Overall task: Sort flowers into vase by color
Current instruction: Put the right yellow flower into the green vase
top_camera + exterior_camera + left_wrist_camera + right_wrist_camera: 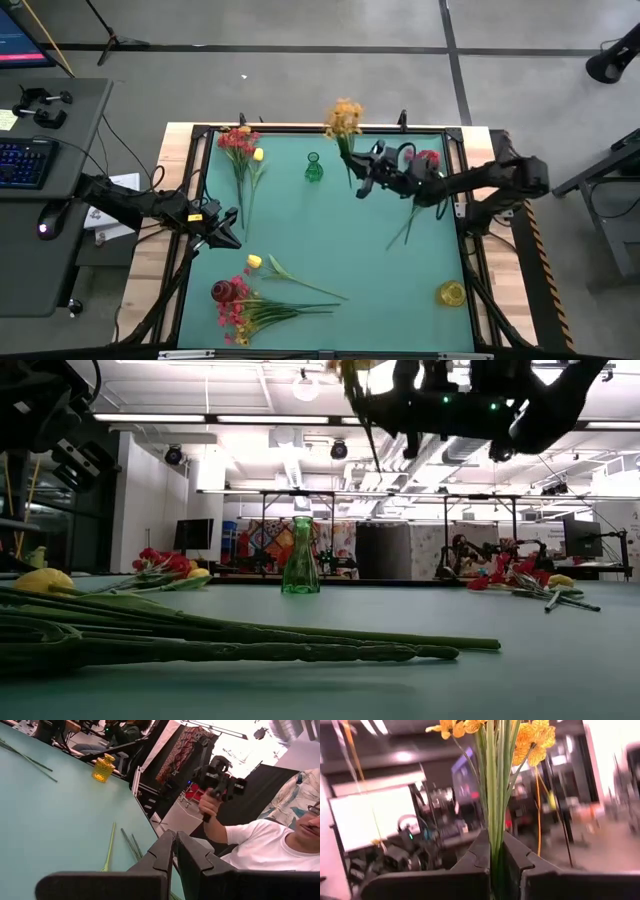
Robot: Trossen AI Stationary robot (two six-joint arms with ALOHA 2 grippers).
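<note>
1. Pincers first: the right pincer (362, 186) is up over the far middle of the green counter (340, 235), its fingers (479, 854) pinched on the stems of an orange-yellow spray (344, 119) whose blossoms reach past the counter's far edge.
2. Seen from the right wrist, the spray's green stems run straight up between the two dark fingers, with the orange blossoms (536, 740) above.
3. The left pincer (228, 230) waits at the counter's left edge, its fingers (165, 852) pressed together on nothing.
4. A green glass vase (313, 168) stands upright near the far middle of the counter, just left of the held spray and apart from it.
5. A red vase (226, 291) sits at the near left, with a bunch of red-pink flowers (236, 314) lying beside it and a single yellow bud (254, 262) on its long stem close by.
6. Another bunch of red-pink flowers with a yellow bud (239, 144) lies at the far left corner.
7. A red bloom (428, 159) on a long stem lies under the right arm.
8. A yellow vase (451, 293) stands at the near right corner.
9. Beyond the counter, the left wrist view shows a person's hand (210, 808) holding a dark device.
</note>
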